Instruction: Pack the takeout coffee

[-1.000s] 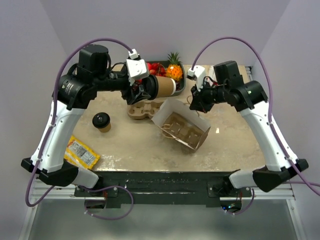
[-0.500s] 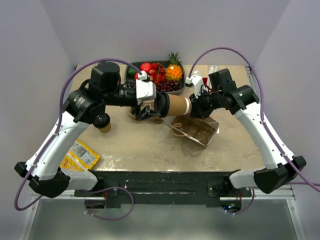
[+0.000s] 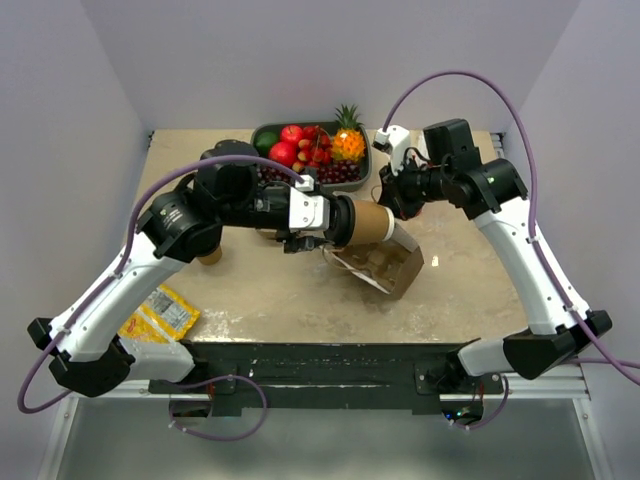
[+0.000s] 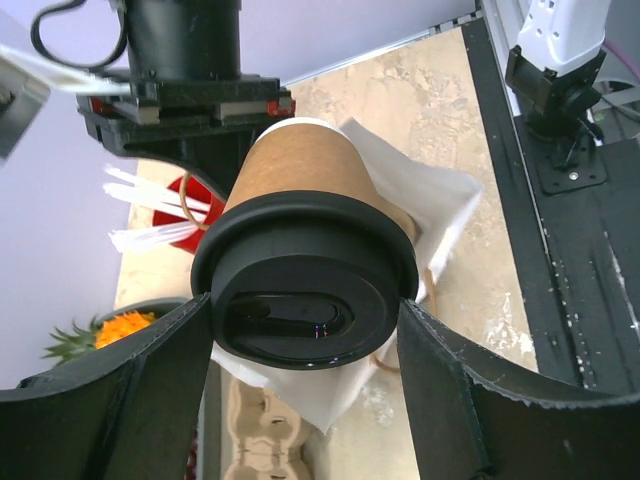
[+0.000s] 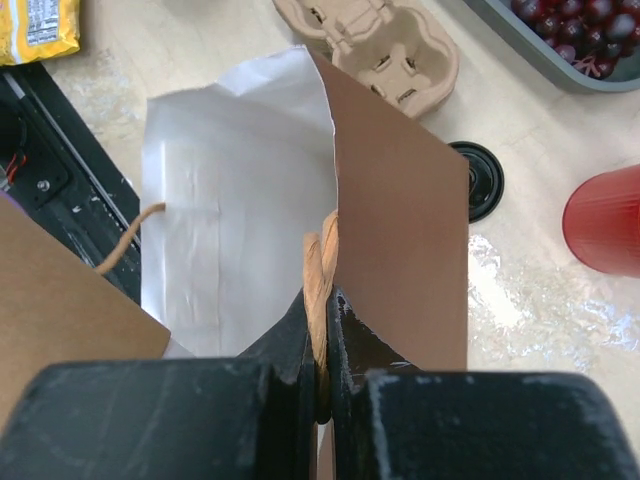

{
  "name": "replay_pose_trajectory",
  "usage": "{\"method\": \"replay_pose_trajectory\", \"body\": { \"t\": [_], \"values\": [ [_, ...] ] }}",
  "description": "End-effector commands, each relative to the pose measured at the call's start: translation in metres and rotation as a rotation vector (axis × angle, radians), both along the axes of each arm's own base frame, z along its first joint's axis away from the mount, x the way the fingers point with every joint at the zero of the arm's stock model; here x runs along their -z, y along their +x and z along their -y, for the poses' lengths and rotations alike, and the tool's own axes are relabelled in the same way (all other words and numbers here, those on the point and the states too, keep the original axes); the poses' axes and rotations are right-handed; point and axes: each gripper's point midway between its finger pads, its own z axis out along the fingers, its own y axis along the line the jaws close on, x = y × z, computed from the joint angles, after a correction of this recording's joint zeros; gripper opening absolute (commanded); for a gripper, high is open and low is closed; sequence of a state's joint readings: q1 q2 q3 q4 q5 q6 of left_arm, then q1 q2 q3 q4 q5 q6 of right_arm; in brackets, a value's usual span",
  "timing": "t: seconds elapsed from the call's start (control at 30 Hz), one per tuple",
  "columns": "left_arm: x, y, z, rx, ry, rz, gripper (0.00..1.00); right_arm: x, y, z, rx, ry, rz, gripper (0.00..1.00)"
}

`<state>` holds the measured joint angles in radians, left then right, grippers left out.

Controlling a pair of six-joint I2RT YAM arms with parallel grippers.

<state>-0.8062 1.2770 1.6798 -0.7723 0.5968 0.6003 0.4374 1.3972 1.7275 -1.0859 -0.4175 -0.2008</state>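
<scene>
The takeout coffee (image 3: 372,222), a kraft cup with a black lid (image 4: 305,300), lies on its side in the air. My left gripper (image 3: 335,222) is shut on it, one finger on each side of the lid rim in the left wrist view, where the gripper (image 4: 305,335) fills the bottom. The cup's base points sideways above the mouth of a brown paper bag (image 3: 385,265) with a white inside (image 5: 230,220). My right gripper (image 3: 398,203) is shut on the bag's twine handle (image 5: 318,270) and holds that side up. A second lidded cup (image 3: 209,256) stands half hidden under the left arm.
A tray of fruit (image 3: 310,150) sits at the back. The tan cup carrier (image 5: 380,45) lies beyond the bag, with a loose black lid (image 5: 478,180) and a red cup (image 5: 605,220) to its right. A yellow snack packet (image 3: 160,310) lies front left.
The left arm has carried the cup rightward and forward from near the fruit tray to the bag's mouth. The bag has shifted and its opening has narrowed; the right gripper keeps hold of the handle.
</scene>
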Motion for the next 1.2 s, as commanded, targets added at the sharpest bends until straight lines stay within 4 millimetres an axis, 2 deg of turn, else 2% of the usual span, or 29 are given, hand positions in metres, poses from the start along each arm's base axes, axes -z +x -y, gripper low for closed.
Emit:
{"method": "replay_pose_trajectory", "body": {
  "t": [0.0,0.13,0.27,0.3,0.47,0.6,0.67,0.77,0.87,1.0,1.1,1.17],
  "values": [
    [-0.027,0.001,0.007,0.019,-0.033,0.153,0.59,-0.015,0.002,-0.005,0.006,0.05,0.024,0.0],
    [-0.013,-0.005,0.017,0.053,0.021,0.16,0.6,-0.019,-0.001,-0.005,0.004,0.059,0.03,0.0],
    [0.012,-0.016,0.027,0.104,0.114,0.159,0.58,-0.018,-0.005,-0.003,0.008,0.057,0.033,0.0],
    [0.017,-0.012,0.026,0.084,0.138,0.178,0.58,-0.019,-0.006,-0.001,0.014,0.057,0.037,0.0],
    [0.023,-0.014,0.022,0.083,0.189,0.223,0.57,-0.019,-0.006,0.004,0.037,0.05,0.053,0.0],
    [0.024,-0.006,0.023,0.057,0.245,0.304,0.57,-0.018,-0.006,0.002,0.038,0.06,0.049,0.0],
    [0.031,-0.003,0.027,0.049,0.292,0.32,0.56,-0.019,-0.007,0.001,0.034,0.068,0.045,0.0],
    [0.028,0.002,0.034,0.038,0.307,0.352,0.56,-0.017,-0.006,0.0,0.034,0.071,0.039,0.0],
    [0.013,0.003,0.042,0.027,0.269,0.387,0.55,-0.013,-0.006,0.001,0.044,0.064,0.032,0.0],
    [-0.017,-0.007,0.045,0.043,0.171,0.388,0.55,-0.004,-0.005,0.006,0.075,0.044,0.019,0.0],
    [-0.027,-0.013,0.045,0.048,0.136,0.376,0.55,-0.001,-0.003,0.006,0.09,0.043,0.013,0.0],
    [-0.026,-0.014,0.044,0.045,0.133,0.376,0.55,0.0,-0.001,0.006,0.096,0.044,0.011,0.0]
  ]
}}
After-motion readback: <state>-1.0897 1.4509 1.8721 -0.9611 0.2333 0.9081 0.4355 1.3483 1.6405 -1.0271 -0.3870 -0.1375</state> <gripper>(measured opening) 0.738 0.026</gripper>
